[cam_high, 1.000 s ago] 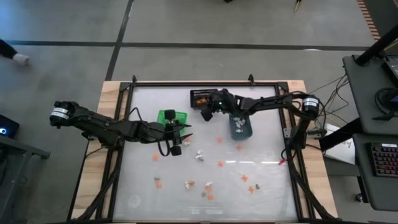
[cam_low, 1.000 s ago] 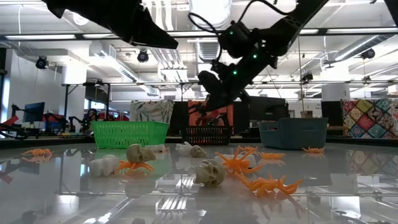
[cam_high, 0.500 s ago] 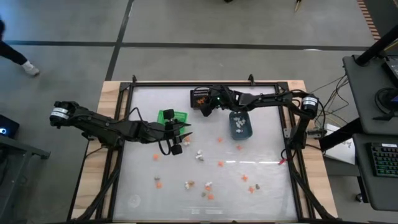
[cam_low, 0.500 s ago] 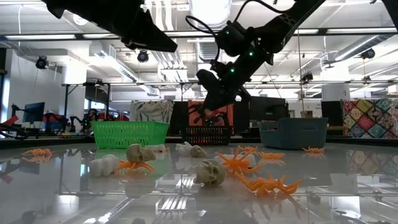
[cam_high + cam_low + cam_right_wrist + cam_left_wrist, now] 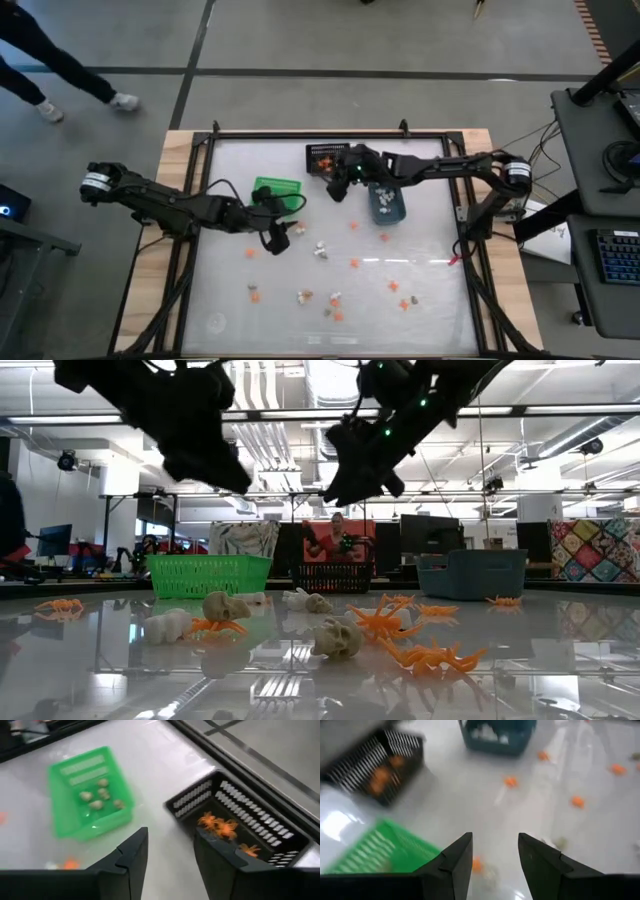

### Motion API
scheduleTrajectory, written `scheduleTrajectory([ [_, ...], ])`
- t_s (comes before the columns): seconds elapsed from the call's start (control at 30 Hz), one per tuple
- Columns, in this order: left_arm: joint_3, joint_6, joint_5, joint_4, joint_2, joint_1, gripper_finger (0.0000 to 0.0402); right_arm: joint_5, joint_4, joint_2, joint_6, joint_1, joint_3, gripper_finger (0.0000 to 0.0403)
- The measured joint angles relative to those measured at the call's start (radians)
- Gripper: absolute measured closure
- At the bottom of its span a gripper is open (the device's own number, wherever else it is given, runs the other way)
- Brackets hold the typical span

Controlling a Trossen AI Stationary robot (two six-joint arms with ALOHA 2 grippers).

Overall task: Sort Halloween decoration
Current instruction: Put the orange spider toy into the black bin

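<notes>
The Halloween decoration lies scattered over the near half of the table: orange pieces [image 5: 354, 263], a whitish piece [image 5: 321, 249], and in the low view a skull [image 5: 337, 638] and an orange spider [image 5: 430, 656]. My left gripper [image 5: 280, 241] hangs open above the table, just near of the green bin [image 5: 277, 189], with nothing between its fingers [image 5: 495, 840]. My right gripper [image 5: 339, 189] is open and empty [image 5: 170, 832], held high between the black mesh bin [image 5: 325, 158] and the blue-grey bin [image 5: 386, 201].
The green bin [image 5: 90, 795] holds a few tan pieces. The black mesh bin [image 5: 240, 825] holds orange spiders. The blue-grey bin [image 5: 497, 735] holds pale pieces. A raised dark frame [image 5: 330, 134] rims the table. A person walks beyond the far left corner [image 5: 60, 70].
My right gripper has risen and drawn back from over the black mesh bin toward the table's near side. My left gripper has rolled and tipped further down, sinking a little and moving off the green bin toward the near edge.
</notes>
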Motion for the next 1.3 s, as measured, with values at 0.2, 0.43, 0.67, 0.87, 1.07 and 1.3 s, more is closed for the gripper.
scheduleTrajectory([
  [0.2,0.000,-0.207,0.138,-0.073,0.000,-0.057,0.0260,0.000,-0.023,-0.037,-0.025,0.087,-0.015,0.0267],
  [0.43,0.002,-0.443,0.164,-0.180,0.000,-0.164,0.0261,0.000,-0.050,-0.078,-0.058,0.187,-0.022,0.0270],
  [0.67,0.044,-0.707,0.163,-0.451,0.000,-0.212,0.0261,0.000,-0.065,-0.093,-0.085,0.269,-0.035,0.0270],
  [0.87,0.047,-0.890,0.160,-0.549,0.000,-0.212,0.0260,0.000,-0.058,-0.093,-0.093,0.279,-0.035,0.0267],
  [1.07,0.047,-1.025,0.156,-0.620,0.006,-0.212,0.0261,0.007,-0.049,-0.093,-0.112,0.274,-0.035,0.0265],
  [1.3,0.054,-1.103,0.189,-0.655,0.080,-0.212,0.0261,0.006,-0.055,-0.093,-0.081,0.277,-0.035,0.0273],
])
